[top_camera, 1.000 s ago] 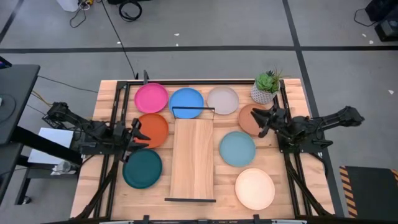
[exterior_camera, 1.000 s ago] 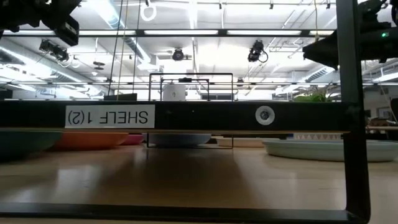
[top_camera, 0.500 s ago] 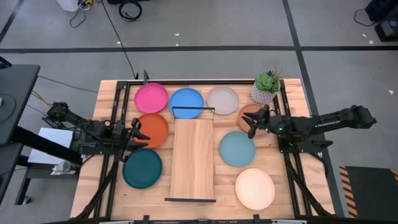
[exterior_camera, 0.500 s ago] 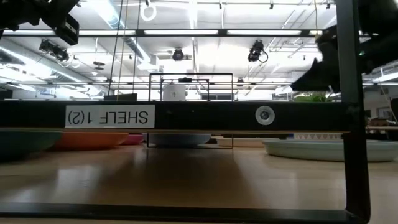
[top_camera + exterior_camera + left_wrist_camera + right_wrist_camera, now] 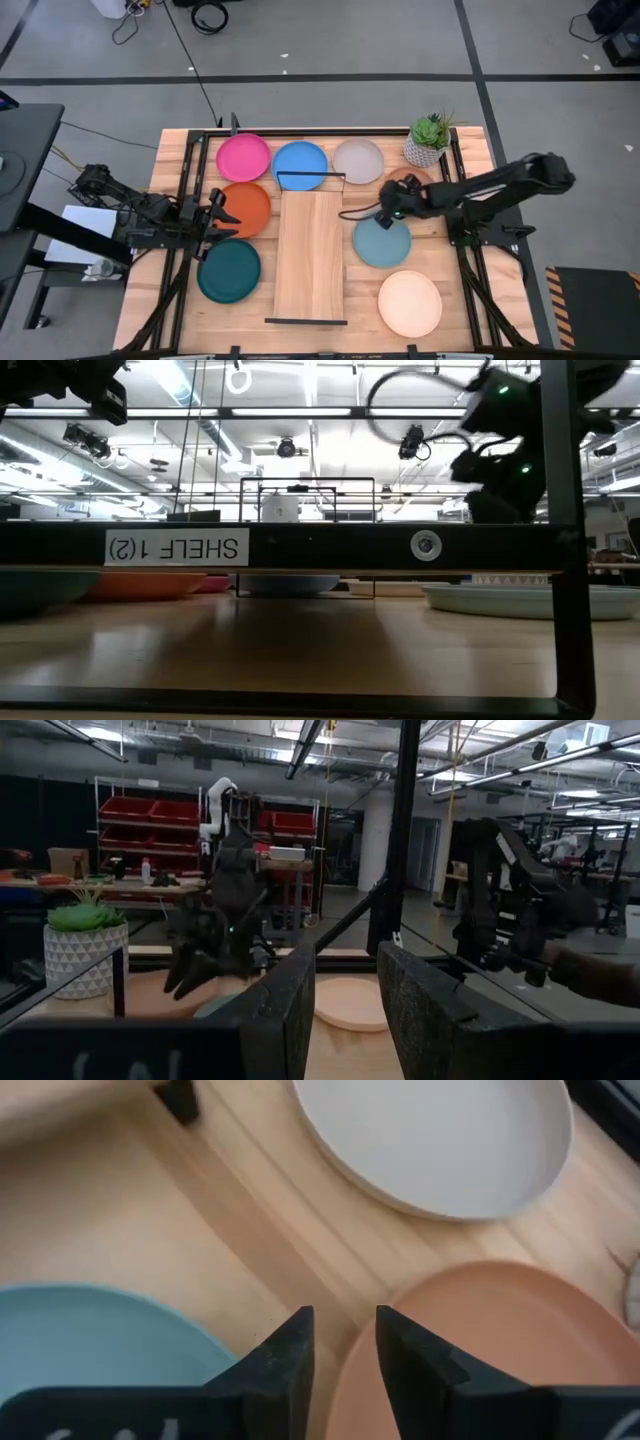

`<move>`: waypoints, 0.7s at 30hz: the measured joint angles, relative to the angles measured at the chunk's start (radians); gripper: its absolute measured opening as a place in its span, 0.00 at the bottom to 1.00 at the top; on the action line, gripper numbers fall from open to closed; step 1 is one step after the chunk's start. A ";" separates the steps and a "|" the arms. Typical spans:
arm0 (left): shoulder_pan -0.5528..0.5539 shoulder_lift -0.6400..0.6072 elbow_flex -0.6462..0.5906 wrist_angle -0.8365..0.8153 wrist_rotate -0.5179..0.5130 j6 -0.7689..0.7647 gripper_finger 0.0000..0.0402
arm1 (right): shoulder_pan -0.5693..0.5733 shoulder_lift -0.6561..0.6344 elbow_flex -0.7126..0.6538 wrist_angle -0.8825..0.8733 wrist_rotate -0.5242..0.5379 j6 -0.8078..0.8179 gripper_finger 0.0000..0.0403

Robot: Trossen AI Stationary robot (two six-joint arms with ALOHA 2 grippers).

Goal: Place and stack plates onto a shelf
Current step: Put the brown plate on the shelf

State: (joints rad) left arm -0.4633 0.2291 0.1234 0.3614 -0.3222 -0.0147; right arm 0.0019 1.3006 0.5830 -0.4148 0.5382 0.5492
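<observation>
Eight plates lie flat on the slatted table around the shelf point(image 5: 310, 255), a bare wood plank with black end rails: pink point(image 5: 243, 157), blue point(image 5: 300, 163), pale grey point(image 5: 358, 160), brown point(image 5: 408, 180), orange point(image 5: 247, 205), light blue point(image 5: 382, 243), teal point(image 5: 229, 270), cream point(image 5: 410, 303). My right gripper point(image 5: 383, 211) is open, tipped downward over the gap between the brown plate point(image 5: 490, 1340) and the light blue plate point(image 5: 90, 1340), touching neither; its fingers point(image 5: 285, 1360) stand a little apart. My left gripper point(image 5: 220, 212) waits open beside the orange plate.
A small potted plant point(image 5: 430, 140) stands at the table's far right corner, just beyond the brown plate. The shelf's black end rail point(image 5: 300, 547) crosses the low view, with the right arm point(image 5: 500, 450) above it. Black frame bars run along both table sides.
My right gripper has reached toward the table's left, from over the brown plate's right side to the gap between the brown and light blue plates near the shelf, and has tipped downward. No plate has moved.
</observation>
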 joint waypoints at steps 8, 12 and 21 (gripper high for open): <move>0.000 0.000 0.000 0.002 0.000 0.001 0.29 | -0.085 0.138 0.091 -0.121 -0.094 0.054 0.43; 0.000 0.000 0.000 0.001 0.000 0.001 0.29 | -0.122 0.170 0.088 -0.131 -0.173 0.074 0.44; 0.000 0.000 0.000 -0.001 0.001 -0.004 0.29 | -0.137 0.211 0.089 -0.132 -0.201 0.034 0.21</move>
State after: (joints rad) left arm -0.4631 0.2289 0.1234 0.3607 -0.3216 -0.0187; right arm -0.1349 1.5112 0.6716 -0.5471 0.3371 0.5827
